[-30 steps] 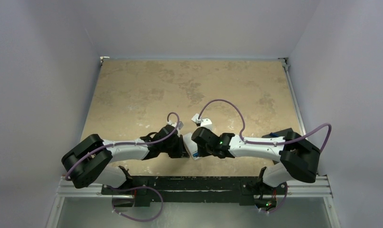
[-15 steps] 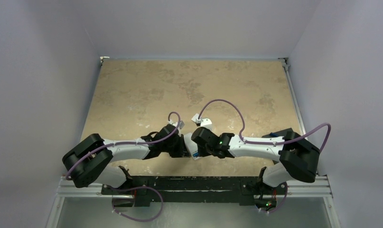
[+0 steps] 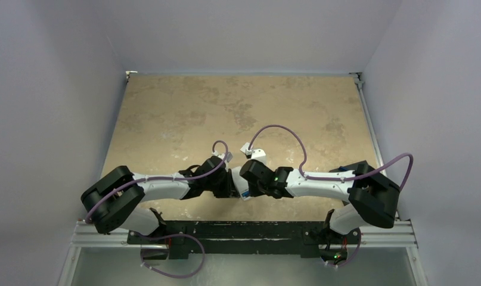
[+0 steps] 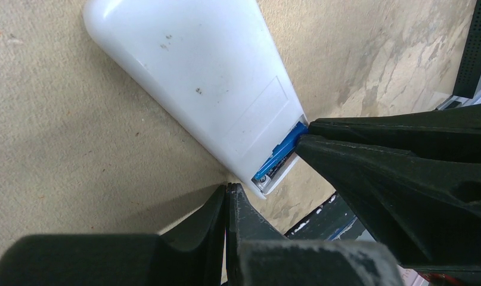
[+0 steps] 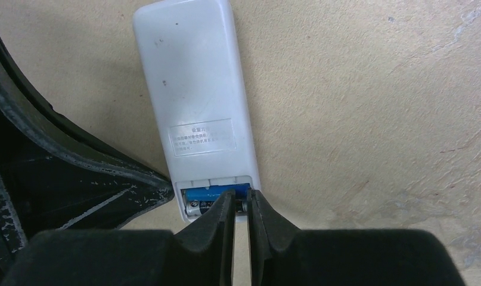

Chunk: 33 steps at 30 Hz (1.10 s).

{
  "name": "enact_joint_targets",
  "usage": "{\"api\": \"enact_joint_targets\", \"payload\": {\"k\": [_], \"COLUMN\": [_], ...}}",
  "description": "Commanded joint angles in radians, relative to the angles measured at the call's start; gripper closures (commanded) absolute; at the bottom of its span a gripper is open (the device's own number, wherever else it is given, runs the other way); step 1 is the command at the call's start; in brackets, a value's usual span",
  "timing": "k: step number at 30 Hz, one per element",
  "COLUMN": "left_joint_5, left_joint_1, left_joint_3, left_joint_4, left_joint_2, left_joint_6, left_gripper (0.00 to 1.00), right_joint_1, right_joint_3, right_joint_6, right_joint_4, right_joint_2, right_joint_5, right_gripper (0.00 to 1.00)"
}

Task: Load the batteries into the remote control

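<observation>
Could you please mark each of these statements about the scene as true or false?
1. The white rectangular remote control lies on the tan table with its plain back facing up. True.
2. A cover closes the battery compartment at the remote's end. False: it is open, and a blue cylindrical battery shows inside.
3. The left hand is shut, with nothing between its fingers. True.
4. The right hand is at the far edge of the table, away from the remote. False: its fingertips are at the open compartment.
</observation>
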<state>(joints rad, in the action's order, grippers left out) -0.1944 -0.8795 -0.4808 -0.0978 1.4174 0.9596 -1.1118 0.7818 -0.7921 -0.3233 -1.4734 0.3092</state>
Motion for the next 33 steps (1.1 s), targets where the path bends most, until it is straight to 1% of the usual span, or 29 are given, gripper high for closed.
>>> {"api": "enact_joint_targets", "payload": {"k": [1, 7, 14, 27, 33], "left_joint_5": [0.006, 0.006, 0.004, 0.002, -0.001], "left_joint_1": [-0.006, -0.006, -0.006, -0.007, -0.006], "left_joint_3": [-0.035, -0.042, -0.051, -0.063, -0.07], "left_joint_4": [-0.036, -0.036, -0.035, -0.029, -0.029], "left_joint_2": [0.009, 0.014, 0.021, 0.031, 0.038], "left_joint_6": [0.005, 0.005, 0.002, -0.005, -0.011], "left_gripper": [0.99, 0.98, 0.99, 0.99, 1.0], "right_joint_1": [-0.003, -0.01, -0.045, -0.117, -0.131], "right_joint_3": [0.02, 0.007, 0.033, 0.111, 0.137], "right_joint_6": [0.0, 0.002, 0.002, -0.01, -0.029], "right_joint_4": [0.035, 0.059, 0.027, -0.074, -0.127], "right_joint_2": [-0.024, -0.029, -0.074, -0.162, -0.183], "right_joint_5": [0.009, -0.013, 0.013, 0.072, 0.113], "right_gripper": [0.82, 0.85, 0.87, 0.9, 0.91]}}
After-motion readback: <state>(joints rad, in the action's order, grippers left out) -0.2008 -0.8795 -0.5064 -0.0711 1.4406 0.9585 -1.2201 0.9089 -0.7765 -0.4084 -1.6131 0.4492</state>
